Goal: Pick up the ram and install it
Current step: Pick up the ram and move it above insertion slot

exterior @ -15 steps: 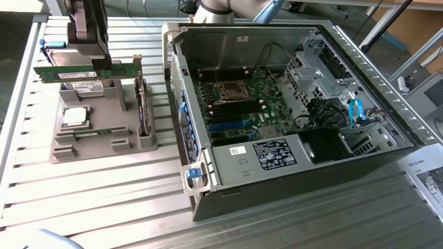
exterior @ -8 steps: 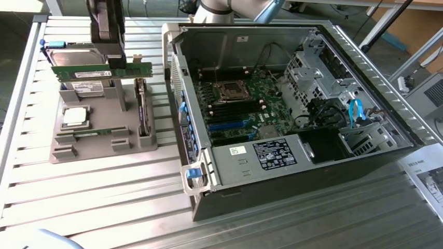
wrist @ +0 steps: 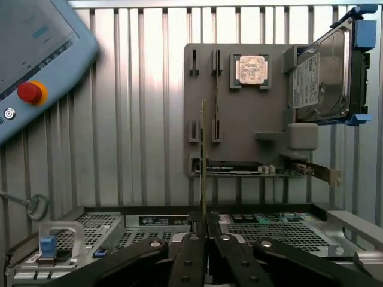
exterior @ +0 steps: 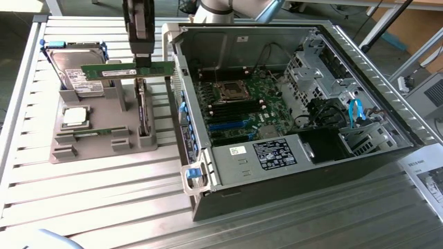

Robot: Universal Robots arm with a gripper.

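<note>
Nearest, at the bottom of the exterior view, lies the bare ribbed metal tabletop [exterior: 104,207]. On it, filling the centre and right of the frame, stands the open dark desktop computer case [exterior: 277,212] with its side panel off. Inside, the green motherboard [exterior: 258,106] is exposed, with the square processor socket [exterior: 232,92] in the middle. The long dark slots beside that socket appear empty, though this is hard to confirm at this angle. No memory stick stands in the board.

Further back, at the exterior view's left, sits the grey plastic parts holder [exterior: 97,140]. It carries a square silver processor chip [exterior: 74,116], a tall upright expansion card [exterior: 142,111] and, behind them, a silver hard drive in blue rails [exterior: 69,70].

Above that holder, in the upper left of the frame, the black claw [exterior: 143,65] hangs down, clamped shut on the ram [exterior: 111,71], a thin green circuit-board stick with a white label. The stick is held level and lengthwise, clear of the holder and just outside the case wall. In the wrist view the stick appears edge-on, pinched between the claw's fingers [wrist: 191,251].

By my reading, the pick-up is done. The ram is lifted free but is not yet over the motherboard, so the installing is all left.
</note>
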